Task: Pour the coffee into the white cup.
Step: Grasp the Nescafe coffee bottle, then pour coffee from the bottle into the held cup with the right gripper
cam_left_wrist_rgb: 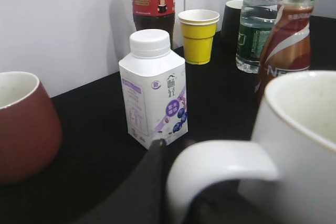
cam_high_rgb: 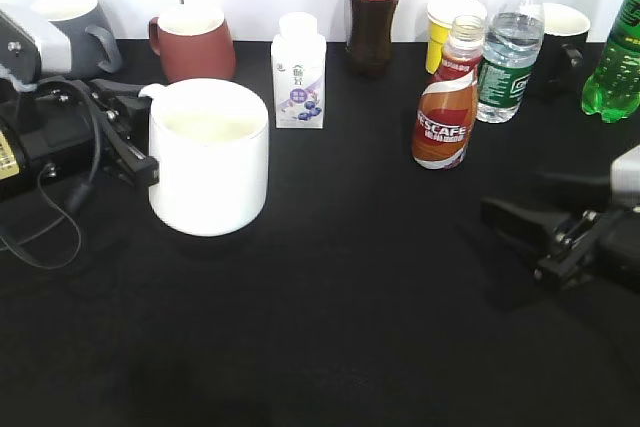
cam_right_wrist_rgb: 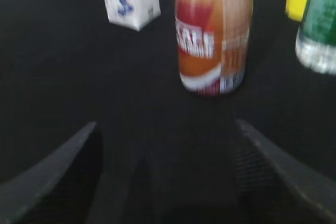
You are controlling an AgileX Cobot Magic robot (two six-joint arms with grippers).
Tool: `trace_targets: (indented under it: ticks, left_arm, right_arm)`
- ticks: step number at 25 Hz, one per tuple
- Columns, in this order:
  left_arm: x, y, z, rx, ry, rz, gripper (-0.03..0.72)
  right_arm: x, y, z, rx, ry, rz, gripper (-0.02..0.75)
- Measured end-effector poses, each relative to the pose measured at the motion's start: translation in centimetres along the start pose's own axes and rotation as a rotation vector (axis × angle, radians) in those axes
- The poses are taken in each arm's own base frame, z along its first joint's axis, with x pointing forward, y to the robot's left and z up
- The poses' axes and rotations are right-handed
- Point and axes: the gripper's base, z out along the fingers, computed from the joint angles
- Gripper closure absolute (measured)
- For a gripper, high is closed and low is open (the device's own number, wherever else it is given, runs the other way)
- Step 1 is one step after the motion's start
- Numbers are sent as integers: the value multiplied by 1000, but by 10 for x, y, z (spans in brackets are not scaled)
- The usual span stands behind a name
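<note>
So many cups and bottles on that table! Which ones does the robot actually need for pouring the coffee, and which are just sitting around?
Needed:
coffee bottle
white cup

Just sitting there:
grey mug
red-brown mug
small white carton
dark cola bottle
yellow paper cup
water bottle
black mug
green bottle

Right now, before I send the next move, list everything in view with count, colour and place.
coffee: 1, brown-red-white, right of centre
white cup: 1, white, front left
grey mug: 1, back left
maroon mug: 1, back
carton: 1, white-purple, back centre
cola bottle: 1, dark
yellow cup: 1
water bottle: 1, clear
black mug: 1
green bottle: 1, far right
left gripper: at cup handle
right gripper: open, empty
</note>
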Motion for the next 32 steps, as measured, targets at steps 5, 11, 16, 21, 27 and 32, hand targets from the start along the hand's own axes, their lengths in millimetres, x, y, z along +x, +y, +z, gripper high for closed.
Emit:
trace_targets:
  ticks: [5, 11, 16, 21, 27, 32]
  left_arm:
    - [0, 0, 0, 0, 0, 0, 627]
    - [0, 0, 0, 0, 0, -2, 622]
    - [0, 0, 0, 0, 0, -3, 620]
    - [0, 0, 0, 5, 2, 1, 618]
    - [0, -1, 0, 6, 2, 1, 615]
    - [-4, -13, 5, 80, -18, 2, 612]
  right_arm:
    - [-24, -24, 29, 17, -89, -43, 104]
    - [-21, -45, 71, -70, -54, -40, 78]
    - [-17, -46, 106, -128, -34, -48, 79]
    - [-19, -46, 142, -118, -31, -67, 109]
    - [-20, -47, 143, -106, -36, -60, 219]
    - [-57, -35, 129, -165, -13, -223, 219]
